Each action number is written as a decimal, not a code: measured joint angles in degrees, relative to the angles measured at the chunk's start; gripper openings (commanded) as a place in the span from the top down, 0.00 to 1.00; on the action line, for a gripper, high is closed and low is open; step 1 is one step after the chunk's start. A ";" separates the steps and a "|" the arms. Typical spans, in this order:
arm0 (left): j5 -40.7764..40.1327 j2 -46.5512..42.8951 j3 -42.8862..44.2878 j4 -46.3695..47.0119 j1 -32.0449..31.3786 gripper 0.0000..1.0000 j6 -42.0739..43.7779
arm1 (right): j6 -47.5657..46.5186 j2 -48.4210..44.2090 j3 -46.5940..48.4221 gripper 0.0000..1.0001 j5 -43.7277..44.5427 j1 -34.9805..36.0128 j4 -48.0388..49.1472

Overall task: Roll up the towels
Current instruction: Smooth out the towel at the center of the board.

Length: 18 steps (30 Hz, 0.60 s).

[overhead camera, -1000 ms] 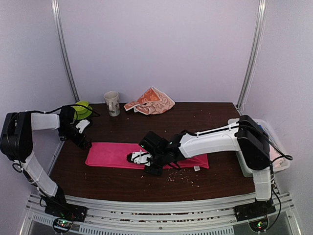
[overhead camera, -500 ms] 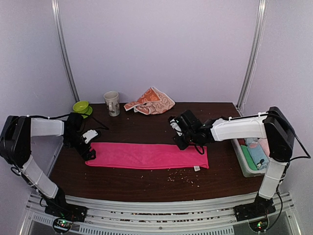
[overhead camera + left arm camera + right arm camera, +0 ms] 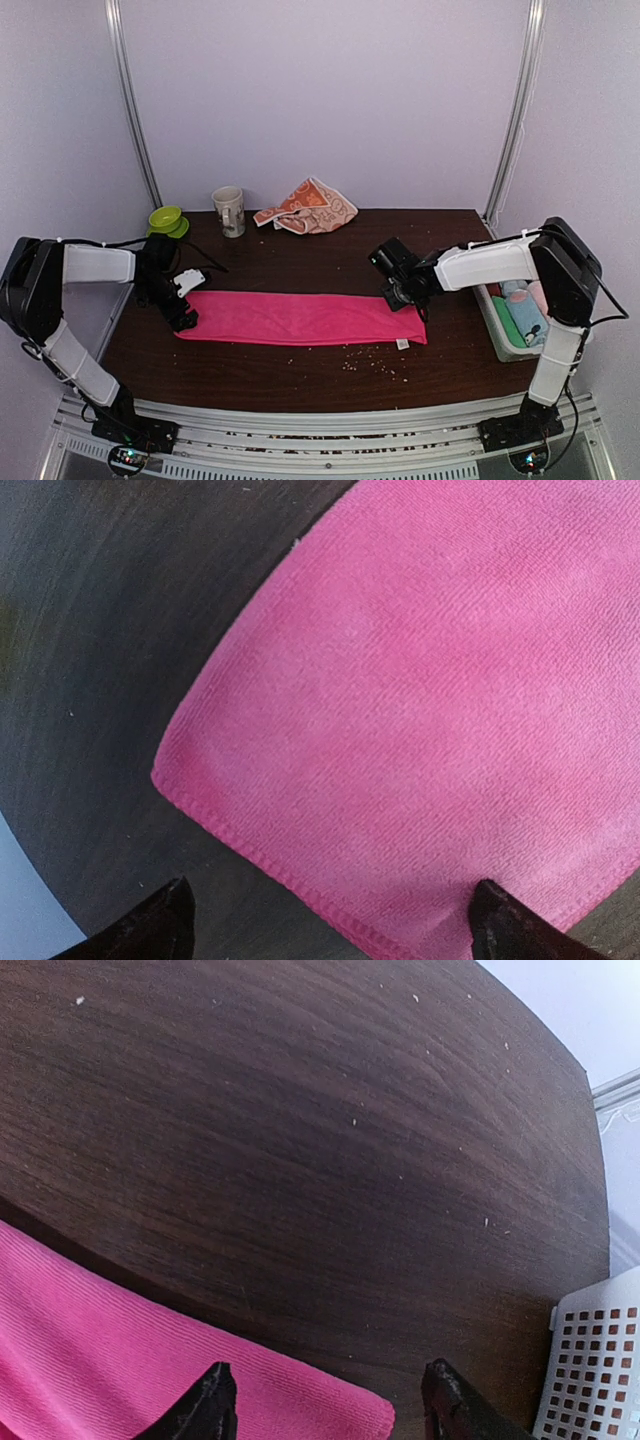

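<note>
**Both grippers open over the ends of the pink towel**

The left gripper stands with its jaws as wide apart as they go and nothing is clamped between them. One fingertip is over bare wood and the other is over the hem of the pink towel, so the towel's end corner lies in the gap just ahead of the tips. Whether either tip presses on the cloth cannot be told. From this gripper the towel runs away flat and smooth towards the other arm.

The right gripper also has its jaws parted, less widely, and it grips nothing. Its wrist view shows the towel's other end corner right under the gap. One tip is over pink cloth and the other is just past the corner, over the table. Contact cannot be judged here either.

Outward from the right gripper, a white basket sits close by on its outer side, at the table's edge. It holds pale pink, blue and green rolls.

Crumbs are scattered on the wood along the towel's near side, between the two grippers.

Well beyond both grippers, at the far edge of the table, the orange towel lies crumpled in a heap. A mug stands beside it, and a green dish stands at the far corner behind the left gripper.
</note>
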 measured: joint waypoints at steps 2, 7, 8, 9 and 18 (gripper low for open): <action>-0.20 -0.13 -0.22 0.26 -0.09 0.02 0.11 | 0.37 0.63 -0.39 0.36 0.87 0.00 -0.83; -0.59 -0.33 -0.46 0.61 -0.26 0.02 0.39 | 1.40 3.45 -0.61 0.34 3.15 -0.11 -2.16; -0.70 -0.39 -0.48 0.66 -0.33 0.02 0.50 | 1.51 3.87 -0.63 0.32 3.52 -0.13 -2.29; -0.83 -0.42 -0.50 0.66 -0.35 0.02 0.61 | 1.70 4.04 -0.66 0.32 3.98 -0.13 -2.23; -2.01 -0.44 -0.57 1.09 -0.39 0.02 2.08 | 1.86 5.27 -0.13 0.32 5.97 -1.51 -1.16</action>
